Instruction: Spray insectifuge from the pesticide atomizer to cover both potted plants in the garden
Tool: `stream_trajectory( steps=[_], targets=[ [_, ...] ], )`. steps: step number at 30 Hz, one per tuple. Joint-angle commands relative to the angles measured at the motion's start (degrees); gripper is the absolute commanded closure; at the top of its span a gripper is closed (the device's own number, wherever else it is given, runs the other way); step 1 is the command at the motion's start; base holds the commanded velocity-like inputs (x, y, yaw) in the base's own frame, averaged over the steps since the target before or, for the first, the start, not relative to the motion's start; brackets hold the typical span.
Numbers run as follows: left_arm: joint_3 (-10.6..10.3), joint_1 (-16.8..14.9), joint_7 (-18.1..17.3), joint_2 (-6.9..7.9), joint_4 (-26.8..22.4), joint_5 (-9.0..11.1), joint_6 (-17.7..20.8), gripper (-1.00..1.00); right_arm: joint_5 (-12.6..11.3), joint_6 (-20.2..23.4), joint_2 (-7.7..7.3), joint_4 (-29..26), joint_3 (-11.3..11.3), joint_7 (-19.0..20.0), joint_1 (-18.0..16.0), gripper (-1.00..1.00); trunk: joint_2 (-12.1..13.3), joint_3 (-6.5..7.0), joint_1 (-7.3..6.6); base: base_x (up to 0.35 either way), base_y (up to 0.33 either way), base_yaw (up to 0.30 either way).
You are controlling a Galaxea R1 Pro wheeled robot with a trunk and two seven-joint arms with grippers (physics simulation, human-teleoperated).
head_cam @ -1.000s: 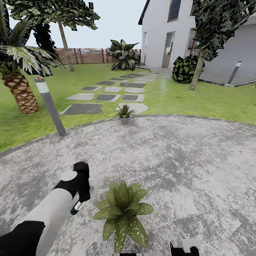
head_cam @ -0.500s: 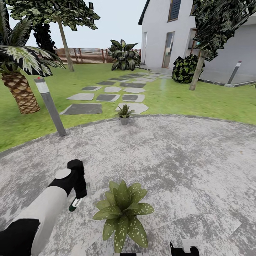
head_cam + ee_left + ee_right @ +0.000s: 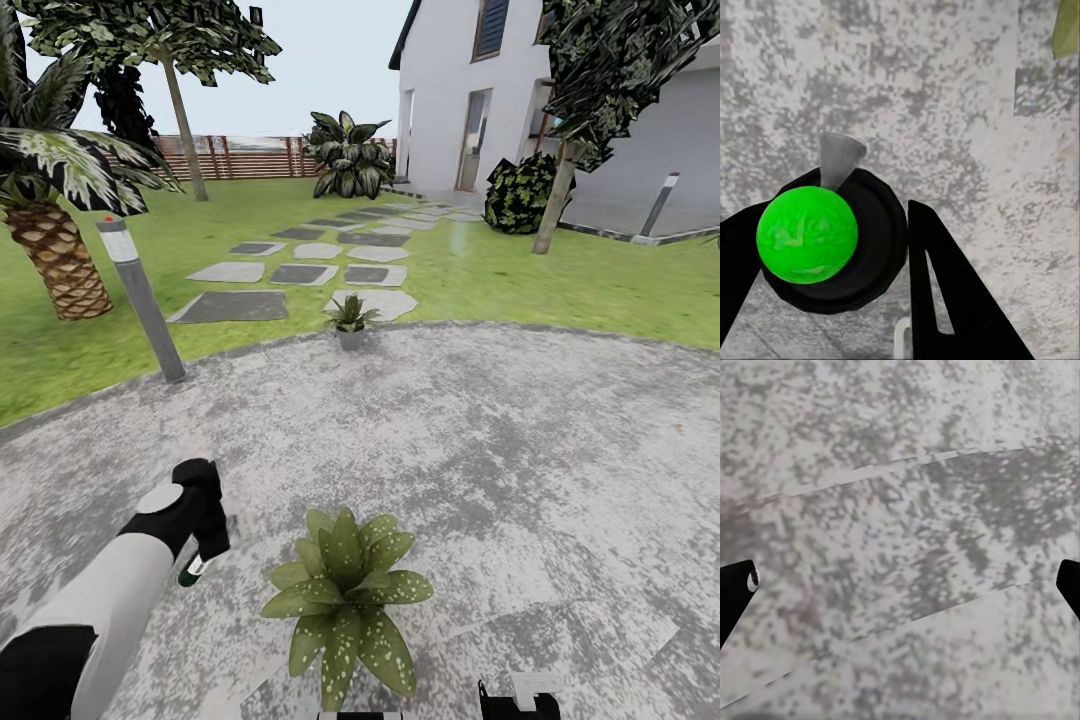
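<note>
My left gripper [image 3: 203,545] is shut on the pesticide atomizer [image 3: 191,572], a slender bottle with a dark green base that hangs over the paved patio [image 3: 480,450] in the garden. It sits to the left of the near potted plant [image 3: 345,595], apart from its leaves. In the left wrist view the atomizer [image 3: 806,236] shows a bright green cap, a black collar and a grey nozzle between the black fingers [image 3: 937,292]. The second potted plant [image 3: 350,318] stands at the patio's far edge. My right gripper [image 3: 900,585] is open over bare paving.
A grey lamp post [image 3: 140,300] leans at the patio's left edge, with a palm [image 3: 55,250] behind it. Stepping stones [image 3: 300,270] cross the lawn toward a white house [image 3: 470,90]. A dark bush [image 3: 520,195] and a wooden fence [image 3: 240,155] stand farther back.
My left arm has shifted slightly to the left in the head view, carrying the atomizer farther from the near plant. The plants and camera have not moved.
</note>
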Motion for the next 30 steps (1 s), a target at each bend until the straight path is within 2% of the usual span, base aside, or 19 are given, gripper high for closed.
stream_trajectory(
  steps=[1,5,7,11,12,16,18,19,21,23,25,26,27,30],
  targets=[
    [0.7,-0.1,0.2,-0.35,-0.4,0.5,0.7,1.0,-0.3,-0.1,-0.02,0.0,0.5,-0.3,0.0,-1.0,0.0,-0.05,-0.01,0.0,0.0,0.0],
    [1.1,-1.6,0.6,-2.26,-1.4,0.7,1.1,1.0,-0.3,-0.1,-0.01,0.0,0.5,-0.3,0.0,-1.0,0.0,-0.05,-0.01,0.0,0.0,0.0],
    [1.0,-2.3,0.5,-2.53,-2.2,0.5,1.4,1.0,-0.3,-0.1,0.06,0.0,0.5,-0.3,0.0,-1.0,0.0,-0.05,-0.01,0.0,0.0,0.0],
    [0.6,-1.2,0.6,-1.89,-1.5,0.1,1.1,1.0,-0.3,-0.1,0.07,0.0,0.5,-0.3,0.0,-1.0,0.0,-0.05,-0.01,0.0,0.0,0.0],
    [0.7,0.9,1.3,-1.49,-1.3,0.0,0.9,1.0,-0.3,-0.1,0.07,0.0,0.5,-0.3,0.0,-1.0,0.0,-0.05,-0.01,0.0,0.0,0.0],
    [0.7,3.7,5.3,0.03,-1.0,0.3,0.5,1.0,-0.3,-0.1,0.07,0.0,0.5,-0.3,0.0,-1.0,0.0,-0.05,-0.01,0.0,0.0,0.0],
    [0.8,4.0,5.5,-0.4,-1.0,0.2,0.5,1.0,-0.3,-0.1,0.07,0.0,0.5,-0.3,0.0,-1.0,0.0,-0.05,-0.01,0.0,0.0,0.0],
    [0.8,3.9,5.4,-0.82,-1.1,0.3,0.6,1.0,-0.3,-0.1,0.07,0.0,0.5,-0.3,0.0,-1.0,0.0,-0.05,-0.01,0.0,0.0,0.0],
    [0.4,3.3,5.1,-2.9,-1.4,0.4,0.7,1.0,-0.3,-0.1,0.07,0.0,0.5,-0.3,0.0,-1.0,0.0,-0.05,-0.01,0.0,0.0,0.0],
    [0.3,2.5,4.6,-4.16,-1.7,0.5,0.9,1.0,-0.3,-0.1,0.07,0.0,0.5,-0.3,0.0,-1.0,0.0,-0.05,-0.01,0.0,0.0,0.0],
    [0.3,0.2,2.3,-5.54,-1.9,0.4,0.9,1.0,-0.3,-0.1,0.07,0.0,0.5,-0.3,0.0,-1.0,0.0,-0.05,-0.01,0.0,0.0,0.0],
    [0.2,-1.0,-0.5,-5.86,-1.9,0.3,0.8,1.0,-0.3,-0.1,0.07,0.0,0.5,-0.3,0.0,-1.0,0.0,-0.05,-0.01,0.0,0.0,0.0],
    [-0.4,-1.0,-1.5,-5.68,-1.9,0.2,0.6,1.0,-0.3,-0.1,0.07,0.0,0.5,-0.3,0.0,-1.0,0.0,-0.05,-0.01,0.0,0.0,0.0],
    [-1.7,-0.9,-1.9,-4.36,-1.5,0.0,0.4,1.0,-0.3,-0.1,0.07,0.0,0.5,-0.3,0.0,-1.0,0.0,-0.05,-0.01,0.0,0.0,0.0]
  ],
)
